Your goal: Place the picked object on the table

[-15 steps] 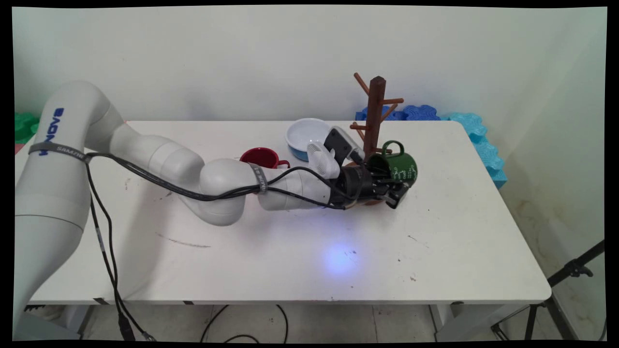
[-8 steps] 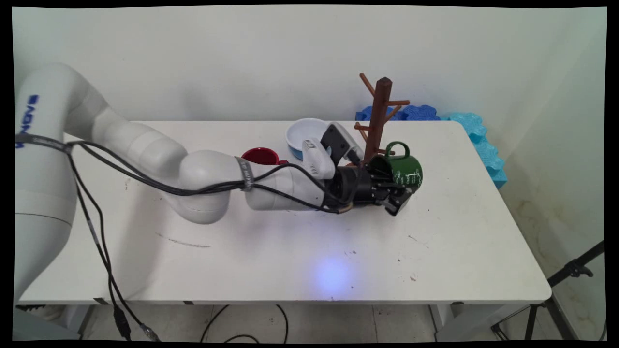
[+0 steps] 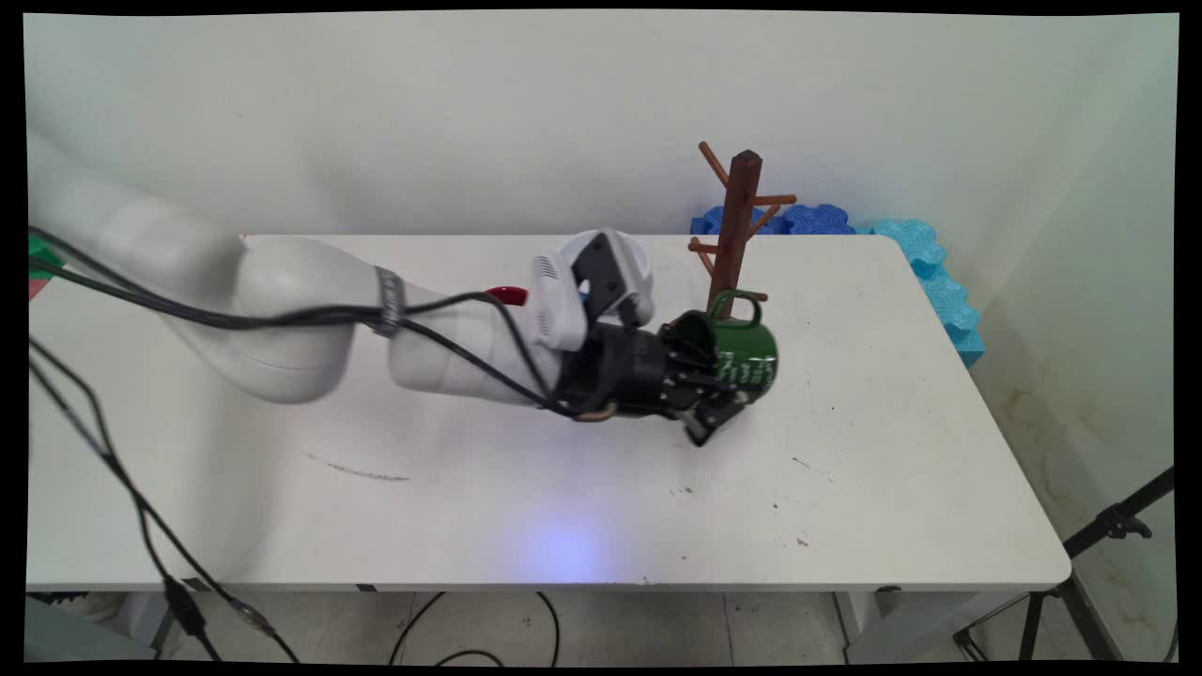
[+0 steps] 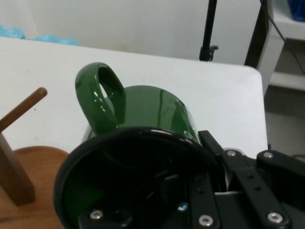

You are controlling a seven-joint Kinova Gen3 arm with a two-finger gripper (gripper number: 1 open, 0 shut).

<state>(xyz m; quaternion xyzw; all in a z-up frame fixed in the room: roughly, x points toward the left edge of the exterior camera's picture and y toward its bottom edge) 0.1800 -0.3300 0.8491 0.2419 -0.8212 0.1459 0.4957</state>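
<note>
White worktop [image 3: 892,451] against a pale wall. Tool [image 3: 718,399] clamped on the green mug's [image 3: 742,352] rim, one finger inside; mug on its side, handle up, just beside the wooden mug tree [image 3: 737,225], on no peg.

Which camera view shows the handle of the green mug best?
The hand view shows it best: the green mug's handle appears large as a full loop, standing up from the mug held on its side by the end effector. In the main view the handle is only a small loop beside the wooden mug tree.
</note>
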